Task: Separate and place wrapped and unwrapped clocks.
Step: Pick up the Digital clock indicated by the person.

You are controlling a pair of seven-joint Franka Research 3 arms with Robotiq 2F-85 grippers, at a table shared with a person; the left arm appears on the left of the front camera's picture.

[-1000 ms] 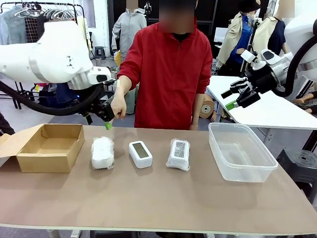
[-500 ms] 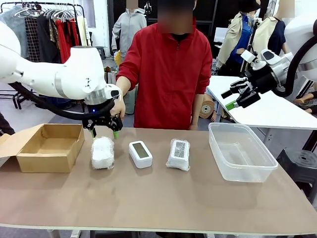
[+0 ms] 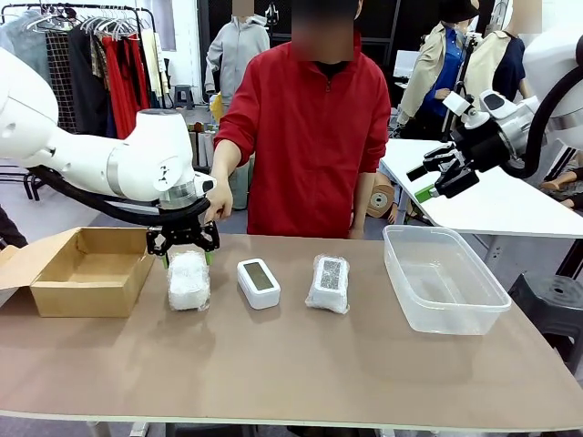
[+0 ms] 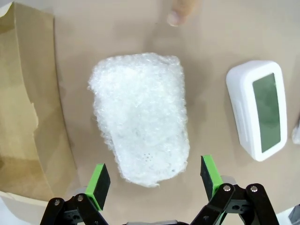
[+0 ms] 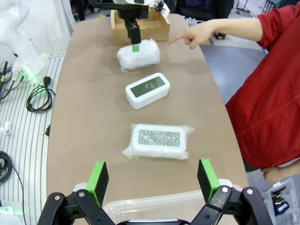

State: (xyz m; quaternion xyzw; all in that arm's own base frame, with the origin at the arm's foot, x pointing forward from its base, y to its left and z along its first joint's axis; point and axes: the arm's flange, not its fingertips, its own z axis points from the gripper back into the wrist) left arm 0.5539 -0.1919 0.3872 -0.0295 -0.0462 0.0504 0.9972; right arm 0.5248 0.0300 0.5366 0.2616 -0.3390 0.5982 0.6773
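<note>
On the desk (image 3: 273,364), nine o'clock from the bare clock (image 3: 259,282), the left hand (image 3: 188,259) is hovering spread astride a wrapped clock (image 3: 189,280), seemingly lining up a grasp; right hand (image 3: 435,182) is hanging spread, aloft.

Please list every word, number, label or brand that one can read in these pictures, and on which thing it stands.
None: no text can be read in any view.
The bare clock: its grey screen is blank, no digits.
The left wrapped clock and the right wrapped clock: nothing legible through the wrap.
The cardboard box and the plastic tub: no print shows.
</note>
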